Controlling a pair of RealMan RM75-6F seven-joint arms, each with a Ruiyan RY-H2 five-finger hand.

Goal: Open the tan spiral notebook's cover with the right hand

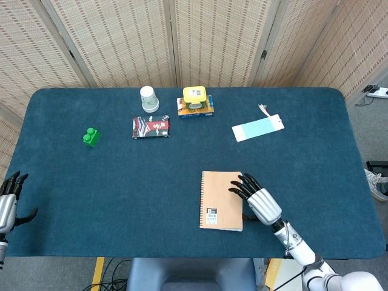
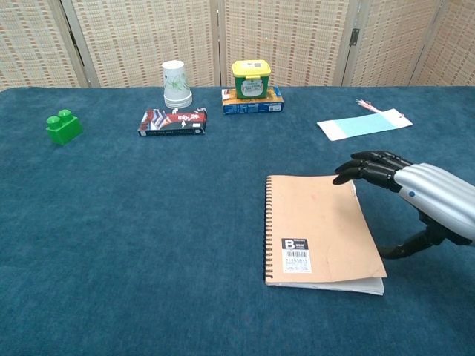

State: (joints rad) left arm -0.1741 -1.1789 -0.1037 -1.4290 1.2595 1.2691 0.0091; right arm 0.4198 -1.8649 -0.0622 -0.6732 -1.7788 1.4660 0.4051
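Observation:
The tan spiral notebook [image 1: 218, 199] [image 2: 318, 228] lies flat near the table's front edge, spiral on its left side, a black "B" label low on the cover. My right hand [image 1: 257, 199] [image 2: 413, 197] hovers at its right edge. The fingers [image 2: 362, 167] reach over the cover's upper right corner and the thumb [image 2: 404, 248] sits by the lower right edge, where the cover looks slightly lifted off the pages. My left hand [image 1: 8, 202] hangs with fingers spread at the table's front left edge, holding nothing.
At the back stand a white paper cup [image 2: 176, 84], a yellow-lidded green jar on a blue box [image 2: 251, 87] and a red-black packet [image 2: 172, 121]. A green block [image 2: 63, 126] is at the far left; a light-blue bookmark [image 2: 364, 124] lies back right.

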